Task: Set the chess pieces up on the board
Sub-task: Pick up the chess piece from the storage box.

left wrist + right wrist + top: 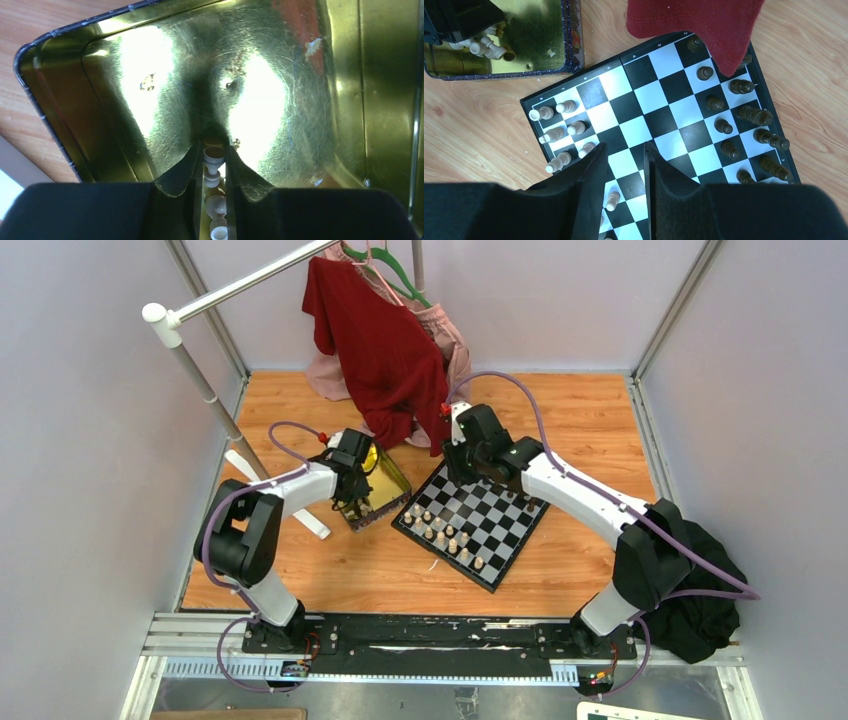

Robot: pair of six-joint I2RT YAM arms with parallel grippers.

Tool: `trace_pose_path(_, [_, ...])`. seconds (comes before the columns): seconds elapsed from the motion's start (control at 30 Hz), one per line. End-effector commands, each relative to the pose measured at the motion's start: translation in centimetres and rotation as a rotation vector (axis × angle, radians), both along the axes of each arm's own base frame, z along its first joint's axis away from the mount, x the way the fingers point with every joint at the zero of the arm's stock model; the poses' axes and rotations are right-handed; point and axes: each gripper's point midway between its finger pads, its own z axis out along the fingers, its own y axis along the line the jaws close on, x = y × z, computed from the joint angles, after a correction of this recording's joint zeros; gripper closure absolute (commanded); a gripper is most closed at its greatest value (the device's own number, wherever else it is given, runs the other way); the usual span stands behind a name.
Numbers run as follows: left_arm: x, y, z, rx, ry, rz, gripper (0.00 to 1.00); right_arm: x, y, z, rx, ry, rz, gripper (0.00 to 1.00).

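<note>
The black-and-white board (pixel 505 530) (pixel 659 95) lies mid-table. Several cream chess pieces (pixel 445 530) (pixel 555 133) stand along its left side and several dark ones (pixel 724 125) along its right. My left gripper (pixel 356 485) (pixel 215 150) reaches into the gold tin (pixel 388 485) (pixel 165 75), shut on a cream piece (pixel 214 157) at its fingertips. More cream pieces (pixel 481 46) lie in the tin. My right gripper (pixel 462 472) (pixel 624 150) hovers open above the board's far corner, holding nothing; a standing cream piece (pixel 612 200) shows through its gap.
A red garment (pixel 380 340) (pixel 694 25) hangs from a white rail (pixel 200 380) and droops over the board's far corner, covering some dark pieces. A pink garment hangs behind it. A black cloth (pixel 700 610) lies by the right arm's base.
</note>
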Motion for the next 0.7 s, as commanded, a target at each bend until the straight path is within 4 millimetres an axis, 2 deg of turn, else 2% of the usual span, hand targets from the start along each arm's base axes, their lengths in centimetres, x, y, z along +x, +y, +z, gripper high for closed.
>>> trace_pose_path(0.0, [-1.0, 0.2, -1.6, -0.002, 0.041, 0.005, 0.87, 0.2, -0.6, 0.2, 0.011, -0.011, -0.002, 0.63])
trace_pose_path(0.17, [-0.4, 0.5, 0.4, -0.011, -0.025, 0.027, 0.94, 0.0, -0.8, 0.7, 0.019, -0.025, 0.0, 0.63])
trace_pose_path(0.47, [1.9, -0.1, 7.7, -0.081, -0.247, 0.028, 0.96, -0.4, -1.0, 1.4, 0.057, -0.067, 0.004, 0.63])
trace_pose_path(0.67, [1.9, -0.6, 10.0, -0.122, -0.308, 0.001, 0.96, -1.0, -0.5, 1.8, 0.111, -0.09, 0.031, 0.63])
